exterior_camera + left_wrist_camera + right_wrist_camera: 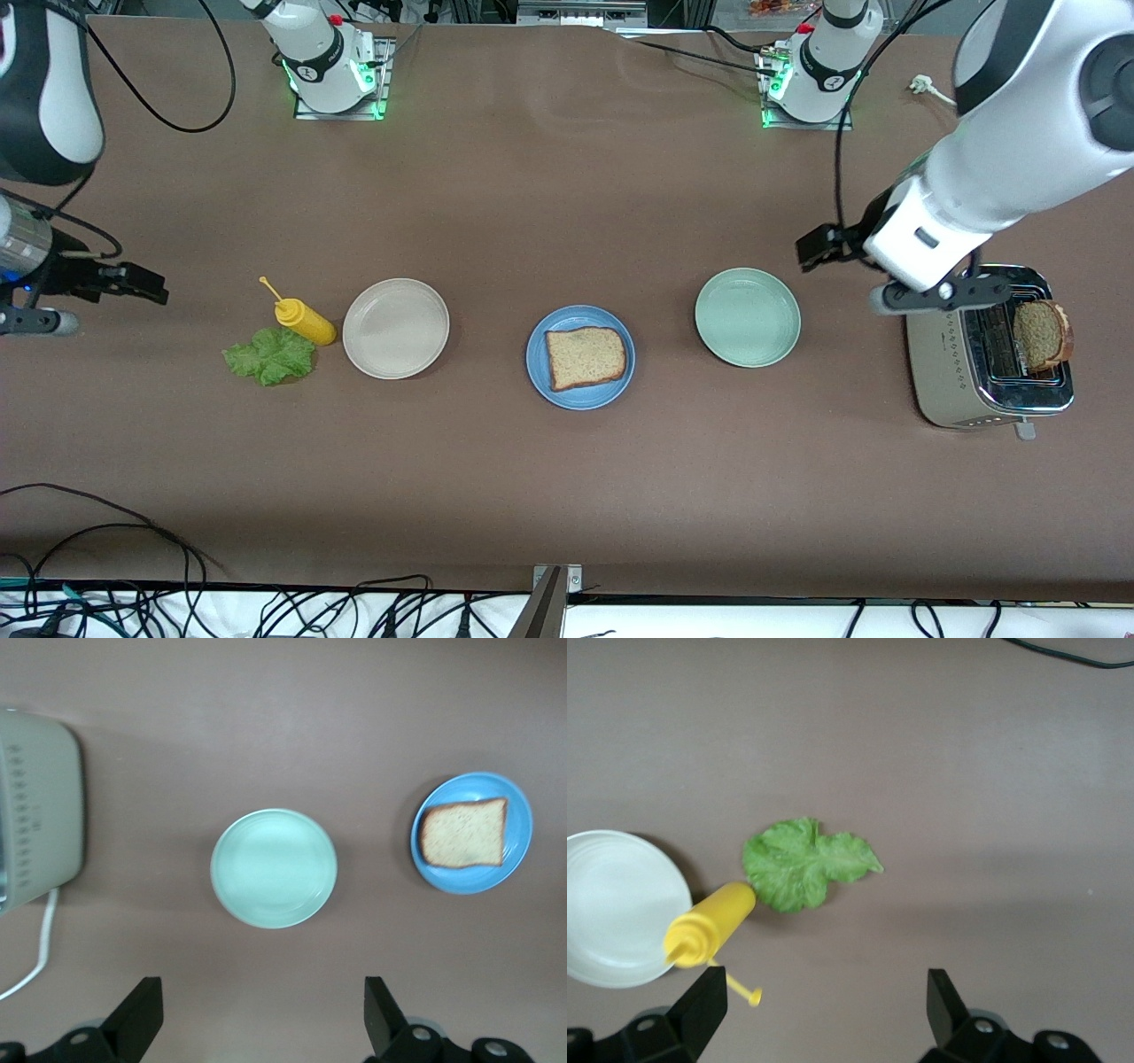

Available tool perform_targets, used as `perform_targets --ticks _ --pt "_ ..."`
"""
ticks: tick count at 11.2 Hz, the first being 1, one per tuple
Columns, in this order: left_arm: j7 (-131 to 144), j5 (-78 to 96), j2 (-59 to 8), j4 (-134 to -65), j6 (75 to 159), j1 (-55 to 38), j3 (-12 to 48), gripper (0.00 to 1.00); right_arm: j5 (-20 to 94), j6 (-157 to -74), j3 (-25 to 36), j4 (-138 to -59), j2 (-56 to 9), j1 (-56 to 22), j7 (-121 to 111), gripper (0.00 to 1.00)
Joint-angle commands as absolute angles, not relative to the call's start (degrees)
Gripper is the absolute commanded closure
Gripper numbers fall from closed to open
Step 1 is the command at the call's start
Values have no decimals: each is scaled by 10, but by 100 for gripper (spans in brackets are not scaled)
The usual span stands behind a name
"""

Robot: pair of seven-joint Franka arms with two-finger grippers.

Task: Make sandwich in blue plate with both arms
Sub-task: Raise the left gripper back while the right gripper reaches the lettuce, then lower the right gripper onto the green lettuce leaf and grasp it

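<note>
On table before you: toaster [961,377] at left arm's end, second bread slice [1042,334] upright in slot. Blue plate [542,372] mid-table carries one bread slice [585,357]. Lettuce leaf [270,355] lies beside mustard bottle [304,320]. Left gripper [257,1014] released, over bare table near pale green plate [274,868]; right gripper [824,1010] released, over bare table near the leaf.

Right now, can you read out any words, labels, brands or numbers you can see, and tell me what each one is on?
No text can be read out.
Toaster: a row of small markings along its side, too small to read.
Arm bases: a round dark mark on each, too small to read.
Mustard bottle, blue plate, beige plate, green plate: no label or print.
</note>
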State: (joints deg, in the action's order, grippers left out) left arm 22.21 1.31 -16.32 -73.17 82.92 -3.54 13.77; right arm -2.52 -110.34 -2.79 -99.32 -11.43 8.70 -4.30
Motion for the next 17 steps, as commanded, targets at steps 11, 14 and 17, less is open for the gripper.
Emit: perform_targets --ticks 11,14,17 --pt "-24 8 -66 -788 776 -20 3 0 -25 -1392 -32 -1156 -261 102 54 0" --pt "-39 8 -24 -863 808 -13 -3 0 -24 -1394 -32 -1165 -278 108 56 0" --pt "-40 4 -4 -901 831 -16 -3 0 -24 -1416 -32 -1165 -279 114 73 0"
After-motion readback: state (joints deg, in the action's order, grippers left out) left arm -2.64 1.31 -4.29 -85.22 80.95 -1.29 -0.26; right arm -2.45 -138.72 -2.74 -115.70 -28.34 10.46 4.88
